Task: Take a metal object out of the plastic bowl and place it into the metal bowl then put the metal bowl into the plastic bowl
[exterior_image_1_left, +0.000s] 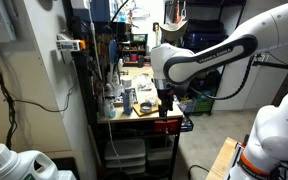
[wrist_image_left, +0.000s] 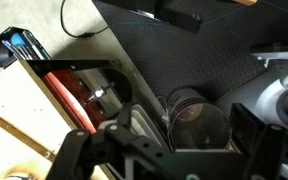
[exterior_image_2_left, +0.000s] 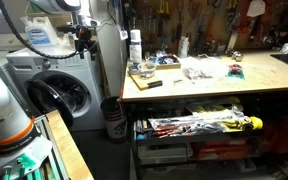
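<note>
A shallow bowl (exterior_image_2_left: 142, 72) sits at the near end of the wooden workbench (exterior_image_2_left: 214, 88); I cannot tell its material or what is in it. It also shows in an exterior view (exterior_image_1_left: 144, 109) as a pale dish. I cannot make out a separate metal bowl. My gripper (wrist_image_left: 189, 135) is open and empty. It hangs off the end of the bench, seen in both exterior views (exterior_image_1_left: 165, 106) (exterior_image_2_left: 82, 40). In the wrist view it looks down on a round dark bin (wrist_image_left: 196, 112) on the floor.
A washing machine (exterior_image_2_left: 59, 85) stands beside the bench, with the bin (exterior_image_2_left: 112, 118) between them. Bottles (exterior_image_2_left: 135, 45) and small clutter (exterior_image_2_left: 199, 70) lie on the bench. Shelves with tools (exterior_image_2_left: 204, 125) sit under it. The bench edge (wrist_image_left: 44, 95) shows in the wrist view.
</note>
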### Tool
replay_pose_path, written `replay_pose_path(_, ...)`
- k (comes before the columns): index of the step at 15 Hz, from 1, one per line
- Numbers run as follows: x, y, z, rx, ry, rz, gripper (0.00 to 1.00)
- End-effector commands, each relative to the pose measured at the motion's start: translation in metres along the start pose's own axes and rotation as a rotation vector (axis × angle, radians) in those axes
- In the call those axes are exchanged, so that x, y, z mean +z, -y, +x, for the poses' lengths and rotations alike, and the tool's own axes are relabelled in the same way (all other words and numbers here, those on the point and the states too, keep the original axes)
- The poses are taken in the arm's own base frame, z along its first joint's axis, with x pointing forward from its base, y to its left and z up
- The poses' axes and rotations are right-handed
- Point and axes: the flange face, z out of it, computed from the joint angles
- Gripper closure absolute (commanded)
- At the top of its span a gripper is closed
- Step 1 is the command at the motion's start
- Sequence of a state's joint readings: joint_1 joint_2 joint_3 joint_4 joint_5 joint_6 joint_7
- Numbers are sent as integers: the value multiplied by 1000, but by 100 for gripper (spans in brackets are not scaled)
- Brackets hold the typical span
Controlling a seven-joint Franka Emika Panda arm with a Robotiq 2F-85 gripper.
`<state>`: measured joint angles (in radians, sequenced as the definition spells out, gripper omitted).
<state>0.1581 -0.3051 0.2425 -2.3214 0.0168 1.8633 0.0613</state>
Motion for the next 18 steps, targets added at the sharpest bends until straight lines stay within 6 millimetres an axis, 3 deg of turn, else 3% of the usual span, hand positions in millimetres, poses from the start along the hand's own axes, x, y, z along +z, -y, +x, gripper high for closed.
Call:
replay_pose_path(1, 0, 0, 0, 0, 1, 0, 0)
replay_pose_path(7, -1, -6, 5, 28, -6, -16, 0)
replay_pose_path(15, -21, -140, 92, 516, -179, 18, 0)
replay_pose_path(16, -24, -122, 68, 426, -169, 23, 0)
replay_pose_path(18, -21, -133, 77, 440, -166, 28, 0)
